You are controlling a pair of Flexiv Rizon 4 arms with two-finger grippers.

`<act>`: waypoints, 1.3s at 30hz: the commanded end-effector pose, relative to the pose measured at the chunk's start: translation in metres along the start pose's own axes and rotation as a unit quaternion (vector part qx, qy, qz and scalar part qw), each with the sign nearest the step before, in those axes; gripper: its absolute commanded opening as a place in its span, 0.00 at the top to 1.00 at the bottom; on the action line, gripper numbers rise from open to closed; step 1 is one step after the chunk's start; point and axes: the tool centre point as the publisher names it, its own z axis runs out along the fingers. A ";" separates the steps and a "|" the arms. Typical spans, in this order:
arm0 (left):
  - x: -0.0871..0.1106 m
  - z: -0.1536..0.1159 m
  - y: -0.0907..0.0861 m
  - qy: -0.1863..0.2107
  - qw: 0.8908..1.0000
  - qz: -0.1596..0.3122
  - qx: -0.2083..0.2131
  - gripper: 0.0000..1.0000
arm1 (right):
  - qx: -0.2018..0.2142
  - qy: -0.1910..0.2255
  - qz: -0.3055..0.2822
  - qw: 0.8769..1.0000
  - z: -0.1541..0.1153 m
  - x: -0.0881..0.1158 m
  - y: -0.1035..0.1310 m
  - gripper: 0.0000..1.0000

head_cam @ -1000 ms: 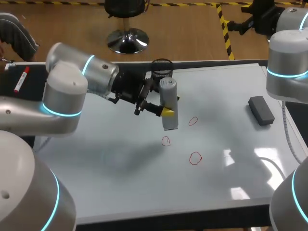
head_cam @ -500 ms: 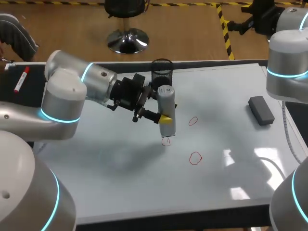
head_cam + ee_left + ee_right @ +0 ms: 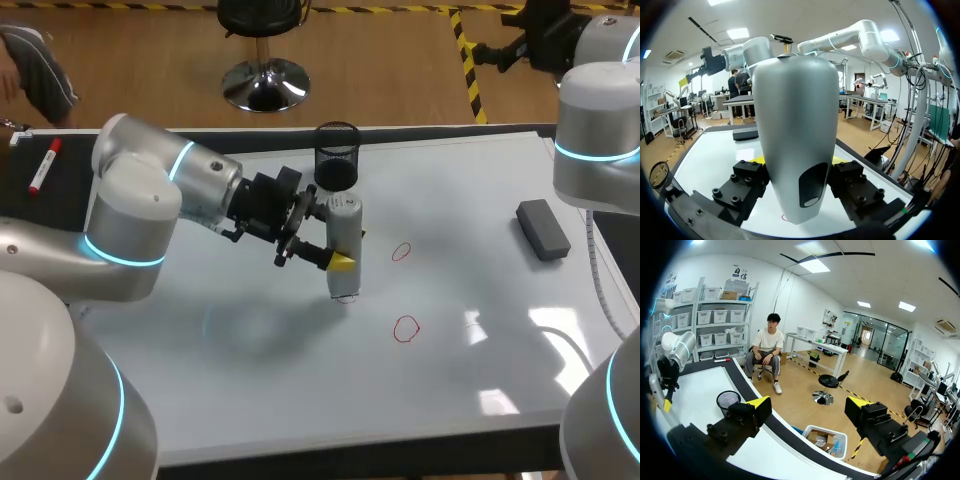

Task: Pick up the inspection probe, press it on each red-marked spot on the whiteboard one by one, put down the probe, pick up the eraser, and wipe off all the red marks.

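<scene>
Descent of the inspection probe (image 3: 343,245) still under way. A second ago hanging tilted and clear of the whiteboard (image 3: 240,390); half a second ago lower and close to upright. Now held upright on the robot's side of the mesh cup (image 3: 337,155), foot over the small red mark (image 3: 348,297), most of it hidden beneath.

Gripped by the left jaws, closed on the probe's body from both sides. Confirmed from the left wrist: inspection probe (image 3: 795,135) filling the gap between the black finger blocks, a sliver of red line showing just under its tip.

Reads as the first press about to be made. Whether there is any contact yet, and how firm, cannot be told.

Two spots left to press after this one, both unchanged:
- second red mark (image 3: 401,251), nearer the robot than the mesh cup and a little to its right
- third red mark (image 3: 405,328), on that same side, farther again from the mesh cup

Eraser (image 3: 543,229) lying well apart from the mesh cup, toward the right arm's side, not shifted during that second. Right jaws spread wide, nothing between them, parked high near the worktop's far edge with the mesh cup (image 3: 728,401) below and to one side.

Likely next: the first press, a straight lift off the board, then a short carry away from the mesh cup to the second red mark, with no dragging across the surface.
</scene>
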 end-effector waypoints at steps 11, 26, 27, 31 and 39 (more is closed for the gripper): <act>0.000 0.004 0.012 0.000 1.000 -0.009 0.001 1.00 | 0.000 0.000 0.000 1.000 0.000 0.000 0.000 0.00; 0.001 0.009 0.022 0.000 1.000 -0.014 0.002 1.00 | 0.000 0.000 0.000 1.000 0.000 0.000 0.000 0.00; 0.001 0.009 0.023 0.001 1.000 -0.015 0.001 1.00 | 0.000 0.000 0.000 1.000 0.000 0.000 0.000 0.00; 0.001 0.012 0.024 0.002 1.000 -0.016 -0.002 1.00 | 0.000 0.000 0.000 1.000 0.000 0.000 0.000 0.00; 0.003 0.019 0.027 0.009 1.000 -0.016 0.001 1.00 | 0.000 0.000 0.000 1.000 0.000 0.000 0.000 0.00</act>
